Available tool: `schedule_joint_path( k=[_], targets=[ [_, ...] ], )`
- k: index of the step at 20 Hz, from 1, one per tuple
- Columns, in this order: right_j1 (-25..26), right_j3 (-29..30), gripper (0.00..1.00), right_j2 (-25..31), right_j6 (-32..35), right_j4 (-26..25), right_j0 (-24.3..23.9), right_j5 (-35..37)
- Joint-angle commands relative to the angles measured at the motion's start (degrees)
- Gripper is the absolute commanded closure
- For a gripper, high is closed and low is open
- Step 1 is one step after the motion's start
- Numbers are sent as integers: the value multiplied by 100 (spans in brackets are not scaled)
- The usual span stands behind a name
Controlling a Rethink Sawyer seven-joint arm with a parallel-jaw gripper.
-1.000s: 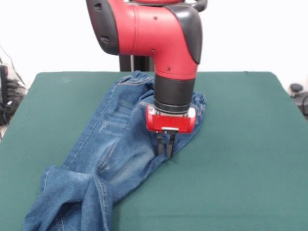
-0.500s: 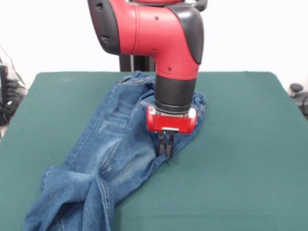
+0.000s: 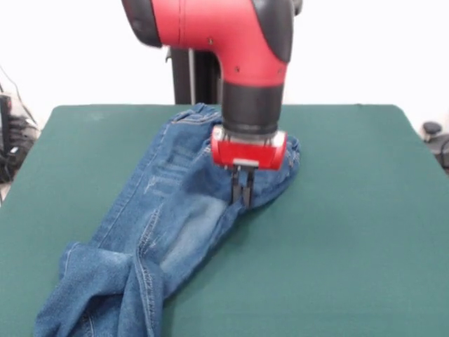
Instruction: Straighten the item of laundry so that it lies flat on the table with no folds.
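Hand points straight down, fingers pressed together and pinching the right edge of the jeans, a bit of denim lifted off the table. Red wrist block and black collar sit above it; arm fills the top centre and hides part of the waistband area behind it. Jeans run diagonally from top centre down to the bottom left, the legs rumpled and overlapping there, their hems cut off by the bottom edge. Exact amount of cloth between the fingers is hard to make out. Compared with a second ago, the hand is higher and slightly further back, and the pinched edge has been pulled up with it, exposing more green beside the thigh.
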Motion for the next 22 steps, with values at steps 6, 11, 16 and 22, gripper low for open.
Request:
schedule_joint_path(
  k=[6, 11, 16, 22],
  targets=[
    [-1133, 981, 100, 436, 1083, 1245, 642, 1312],
    [-1292, 1033, 100, 327, 1104, 1496, 830, 1457],
    [-1209, 1087, 100, 299, 1024, 1593, 846, 1286],
    [-1014, 1250, 100, 520, 846, 1696, 610, 887]
  ],
)
